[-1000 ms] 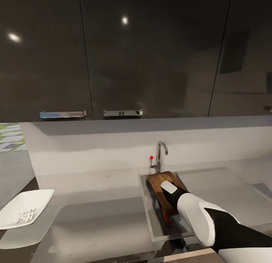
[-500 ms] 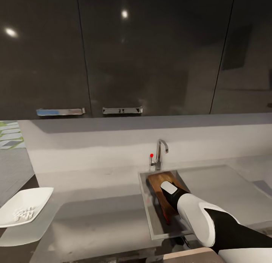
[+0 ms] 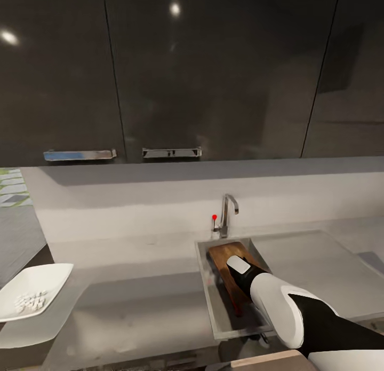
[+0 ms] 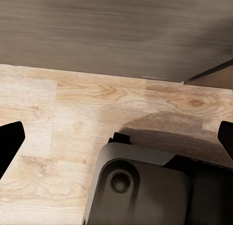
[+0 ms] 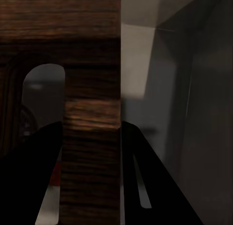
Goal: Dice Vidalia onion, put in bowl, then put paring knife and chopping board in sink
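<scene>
The chopping board point(image 3: 226, 256) leans tilted inside the sink point(image 3: 209, 301), under the tap point(image 3: 228, 213). My right arm reaches down into the basin. In the right wrist view my right gripper point(image 5: 92, 132) is shut on the chopping board point(image 5: 92, 89), with a dark finger on each side of its edge. A red bit beside the board looks like the paring knife point(image 5: 55, 179) handle. The white bowl point(image 3: 56, 277) sits on the countertop point(image 3: 138, 307) at far left, holding pale diced Vidalia onion point(image 3: 29, 301). My left gripper point(image 4: 116, 137) hangs open over the floor.
Dark glossy wall cabinets point(image 3: 213, 72) with chrome handles hang above the pale backsplash. The flat drainboard point(image 3: 314, 264) lies right of the basin. In the left wrist view, the robot's dark base point(image 4: 141, 186) stands on light wood floor point(image 4: 73, 108).
The head camera has shifted slightly, so the whole picture has slid a little. The right arm and the board have moved a little in the sink.
</scene>
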